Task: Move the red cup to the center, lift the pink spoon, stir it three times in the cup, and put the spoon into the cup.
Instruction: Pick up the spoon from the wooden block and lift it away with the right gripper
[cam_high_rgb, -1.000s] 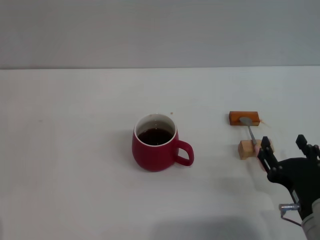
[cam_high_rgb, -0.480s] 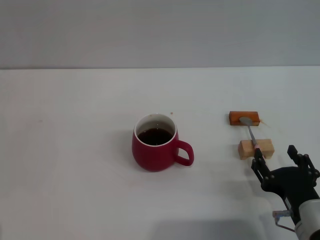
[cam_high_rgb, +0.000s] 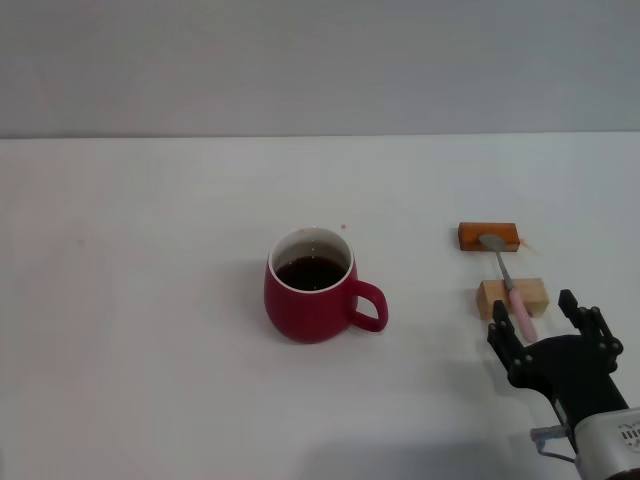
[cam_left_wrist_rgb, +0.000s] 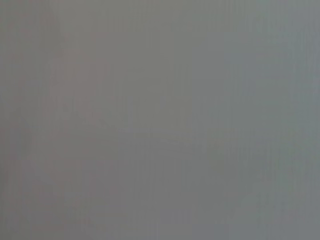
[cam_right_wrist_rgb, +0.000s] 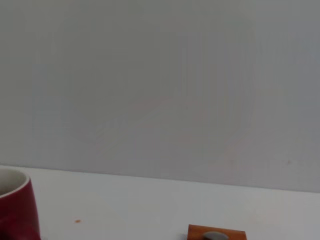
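Note:
The red cup (cam_high_rgb: 312, 287) stands near the middle of the white table with dark liquid inside and its handle toward my right; its edge also shows in the right wrist view (cam_right_wrist_rgb: 17, 210). The pink spoon (cam_high_rgb: 508, 283) lies across an orange-brown block (cam_high_rgb: 488, 236) and a tan block (cam_high_rgb: 511, 297), bowl on the far block, pink handle pointing toward me. My right gripper (cam_high_rgb: 546, 322) is open and empty, just nearer than the spoon's handle end, fingers on either side of it. My left gripper is out of view.
The orange-brown block also shows in the right wrist view (cam_right_wrist_rgb: 216, 233). The white table (cam_high_rgb: 150, 300) runs back to a grey wall. The left wrist view shows only a plain grey surface.
My right gripper has moved to my left and lower. The spoon's pink handle now shows. The cup and spoon have not moved.

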